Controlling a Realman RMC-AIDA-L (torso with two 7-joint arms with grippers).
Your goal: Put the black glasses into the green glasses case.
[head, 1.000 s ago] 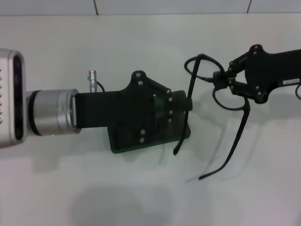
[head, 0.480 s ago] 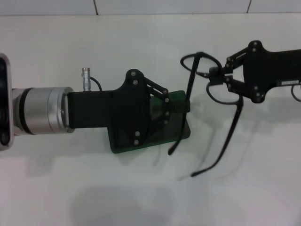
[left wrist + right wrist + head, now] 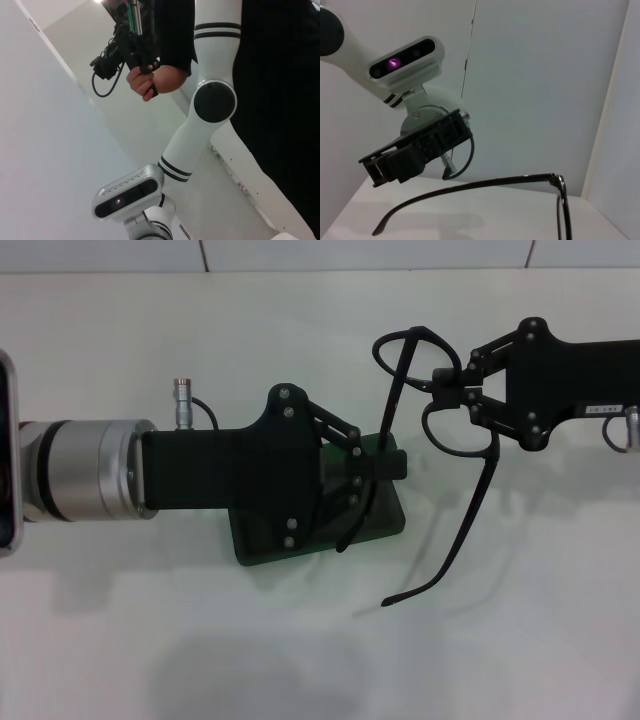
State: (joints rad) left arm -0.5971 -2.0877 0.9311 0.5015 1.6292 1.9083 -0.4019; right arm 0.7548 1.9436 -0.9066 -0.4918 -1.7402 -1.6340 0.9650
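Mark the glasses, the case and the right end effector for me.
glasses (image 3: 462, 532): head view, on the long temple arm.
case (image 3: 384, 523): head view, on its exposed right end.
right end effector (image 3: 447, 387): head view, between its fingertips at the bridge of the glasses.

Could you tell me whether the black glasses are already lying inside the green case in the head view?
No, the right gripper holds the black glasses up by the frame, beside the green glasses case.

Your right end effector (image 3: 447, 390) has carried the glasses (image 3: 432, 455) leftward and a bit up; one temple tip now hangs over the case (image 3: 385, 525), not beside it. Your left end effector (image 3: 385, 465) pulled back left slightly, over the case.
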